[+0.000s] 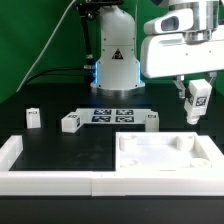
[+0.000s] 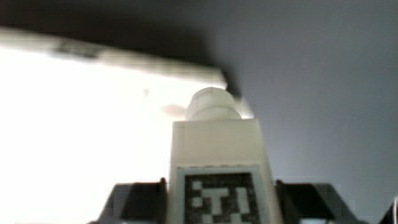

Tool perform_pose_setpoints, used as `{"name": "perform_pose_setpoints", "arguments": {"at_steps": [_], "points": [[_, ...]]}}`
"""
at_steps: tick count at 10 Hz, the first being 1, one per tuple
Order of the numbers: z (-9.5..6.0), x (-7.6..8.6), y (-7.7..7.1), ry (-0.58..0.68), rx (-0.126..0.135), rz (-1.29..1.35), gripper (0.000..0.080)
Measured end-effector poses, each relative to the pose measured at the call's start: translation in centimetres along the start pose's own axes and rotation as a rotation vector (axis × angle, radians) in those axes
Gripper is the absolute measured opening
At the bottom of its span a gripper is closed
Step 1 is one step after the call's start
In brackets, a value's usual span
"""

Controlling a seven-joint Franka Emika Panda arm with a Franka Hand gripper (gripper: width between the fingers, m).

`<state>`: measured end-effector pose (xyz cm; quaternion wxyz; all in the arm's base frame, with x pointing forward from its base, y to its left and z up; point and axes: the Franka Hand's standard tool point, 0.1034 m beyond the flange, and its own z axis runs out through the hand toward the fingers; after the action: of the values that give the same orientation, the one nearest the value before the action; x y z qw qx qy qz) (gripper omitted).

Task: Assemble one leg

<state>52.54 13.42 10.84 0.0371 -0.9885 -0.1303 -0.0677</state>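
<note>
The leg [image 1: 199, 97] hangs in the air near the exterior view's right edge, well clear of the worktop [image 1: 60, 142] and just above the far right part of the tabletop [image 1: 165, 160]. The hand [image 1: 197, 102] grasps it: in the wrist view a dark finger [image 2: 135, 200] sits tight against each side of the leg [image 2: 217, 150], whose tagged face looks at the camera. Its rounded peg [image 2: 214, 103] points away toward the bright tabletop [image 2: 89, 90] below. How near the peg is to a corner hole cannot be told, since that surface is washed out to plain white.

From here the likely trouble is a missed hole. If the peg comes down off centre, it would land on the flat or on the rim and push the tabletop sideways. The leg looks slightly tilted in the exterior view, so it could also jam on entry or twist between the fingers.

Further out, three loose legs [image 1: 70, 122] lie on the worktop beside the marker board [image 1: 112, 115], well apart from the hand.
</note>
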Motion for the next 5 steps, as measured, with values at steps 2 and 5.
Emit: {"name": "perform_pose_setpoints", "arguments": {"at_steps": [2,5], "points": [[0.4,2.8,1.0,0.009,0.005,-0.028,0.0291],[0.6,2.3,0.8,0.003,0.006,-0.031,0.0291]]}}
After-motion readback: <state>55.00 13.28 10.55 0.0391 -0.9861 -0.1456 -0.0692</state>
